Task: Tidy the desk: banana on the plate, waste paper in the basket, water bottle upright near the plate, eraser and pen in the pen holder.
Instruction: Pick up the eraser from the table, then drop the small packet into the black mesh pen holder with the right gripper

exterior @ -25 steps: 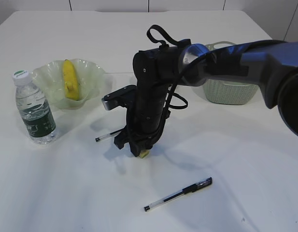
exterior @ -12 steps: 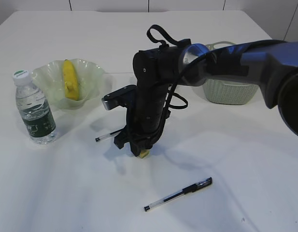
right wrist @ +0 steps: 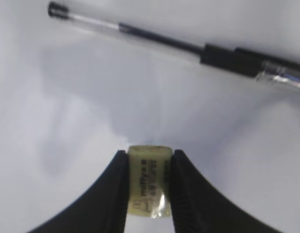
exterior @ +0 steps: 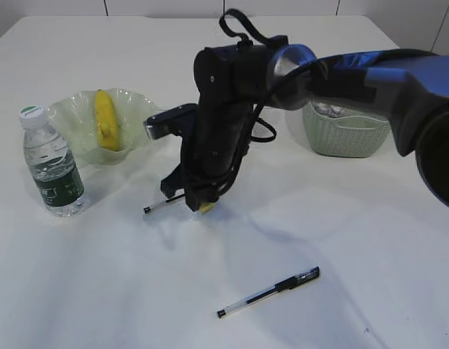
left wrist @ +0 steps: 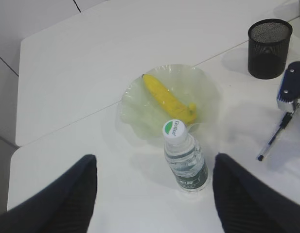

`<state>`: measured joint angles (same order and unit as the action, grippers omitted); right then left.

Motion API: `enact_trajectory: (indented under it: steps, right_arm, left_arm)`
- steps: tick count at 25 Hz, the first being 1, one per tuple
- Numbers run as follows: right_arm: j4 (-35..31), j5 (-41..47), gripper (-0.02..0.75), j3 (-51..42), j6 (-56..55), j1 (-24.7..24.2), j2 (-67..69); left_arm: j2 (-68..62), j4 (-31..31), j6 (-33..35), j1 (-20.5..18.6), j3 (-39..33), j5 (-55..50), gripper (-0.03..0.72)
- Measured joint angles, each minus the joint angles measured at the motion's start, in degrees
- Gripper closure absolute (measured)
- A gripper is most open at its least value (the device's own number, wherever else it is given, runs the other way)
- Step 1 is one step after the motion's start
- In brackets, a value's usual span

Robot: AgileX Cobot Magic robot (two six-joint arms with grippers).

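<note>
Eraser [right wrist: 149, 182], pale yellow with faint print we could not fully read, sat pinched between the two dark fingers of the right gripper [exterior: 198, 204], which we saw clamped on its sides and held just off the white table [exterior: 100, 291]. From outside, only a yellow corner of it showed under the fingertips; the arm hid the rest. Just beside the eraser lay a pen [exterior: 160, 204], its far end covered by the gripper. A second pen [exterior: 268, 292] lay farther from the eraser, toward the near table edge, fully in view.

Left of the eraser we found the green plate [exterior: 140, 116] with the banana [exterior: 105, 120] lying in it, and the water bottle [exterior: 52, 164] standing upright just beside that plate. Right of the eraser, behind the arm, stood the pale green basket [exterior: 348, 138], partly blocked; something crumpled showed inside, too hidden to name. The black mesh pen holder [left wrist: 269, 47] appeared only from the left wrist, its inside dark.

The left gripper [left wrist: 152, 194] hung well above the bottle, its fingers spread wide apart and holding nothing.
</note>
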<state>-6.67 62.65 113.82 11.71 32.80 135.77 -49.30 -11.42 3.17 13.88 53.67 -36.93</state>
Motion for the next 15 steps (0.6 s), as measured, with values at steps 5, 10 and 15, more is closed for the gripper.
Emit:
enact_trajectory:
  steps: [5,10,15]
  right_arm:
    - [-1.07,0.94,0.549,6.24,-0.93,0.00,0.00]
    - [-1.18,1.41,0.549,11.03,-1.37,0.00,0.00]
    - [-1.18,1.45,0.549,15.24,-1.71,0.00,0.04]
  left_arm:
    - [0.00,0.00,0.00,0.00,0.00,0.00,0.181]
    - [0.00,0.00,0.00,0.00,0.00,0.00,0.199]
    - [0.00,-0.82,0.00,0.00,0.00,0.00,0.203]
